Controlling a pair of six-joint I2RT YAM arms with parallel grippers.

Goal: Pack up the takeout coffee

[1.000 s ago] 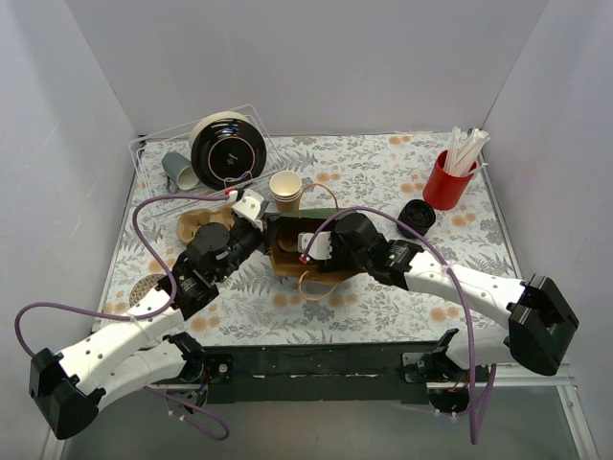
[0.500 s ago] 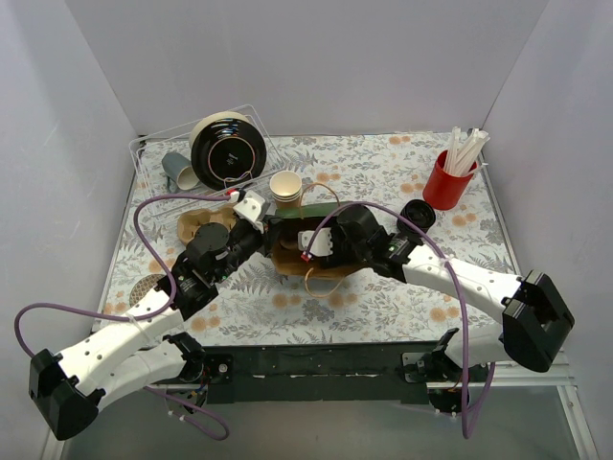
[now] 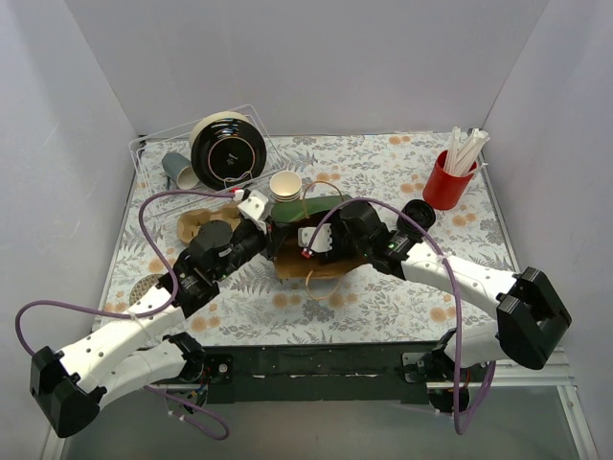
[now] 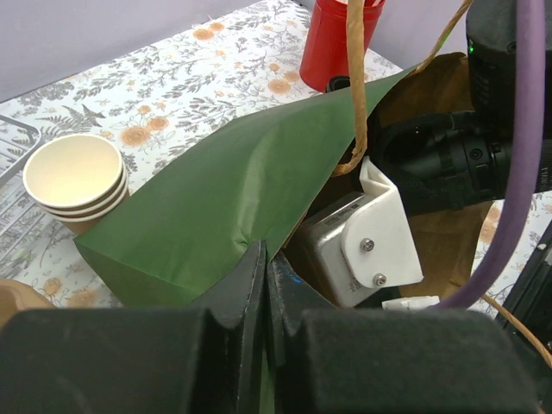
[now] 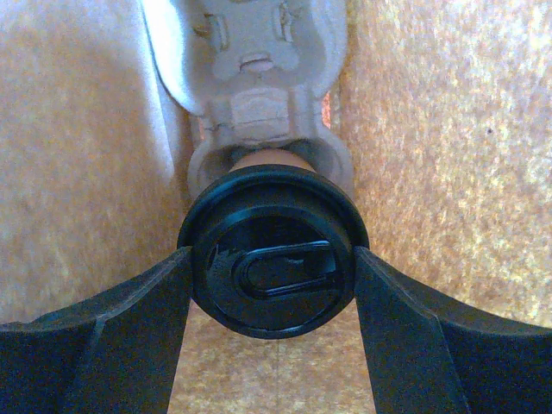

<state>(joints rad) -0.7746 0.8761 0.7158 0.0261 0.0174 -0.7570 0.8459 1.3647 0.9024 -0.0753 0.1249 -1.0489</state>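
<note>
The right gripper [image 5: 272, 289] is seen spread wide, and the takeout coffee [image 5: 272, 254] is clamped between its fingers [image 5: 103, 345], with the black sip lid pressed on both sides. Cup and claw are buried inside the paper bag [image 3: 299, 264], whose brown walls show on either hand in the wrist view. Just beyond the cup a pale moulded shape [image 5: 250, 78] is made out. It may be a pulp cup tray, though that cannot be settled from so close and dim a look.

On the other side the left gripper [image 4: 263, 285] is closed flat, with the bag's green rim pinched in it.

And here is the change. Over the last second the bag's mouth has been lifted, so a green panel that showed as a narrower strip a moment back is now turned up toward the overhead camera. The right wrist has been carried farther from the arm bases with it.

The bag is judged to be partway through being stood up with the coffee already inside; the cup has not yet been released. The stack of lidless cups [image 3: 285, 187] is left untouched just beyond the bag, and the red holder [image 3: 442, 180] stands well apart to the right.
</note>
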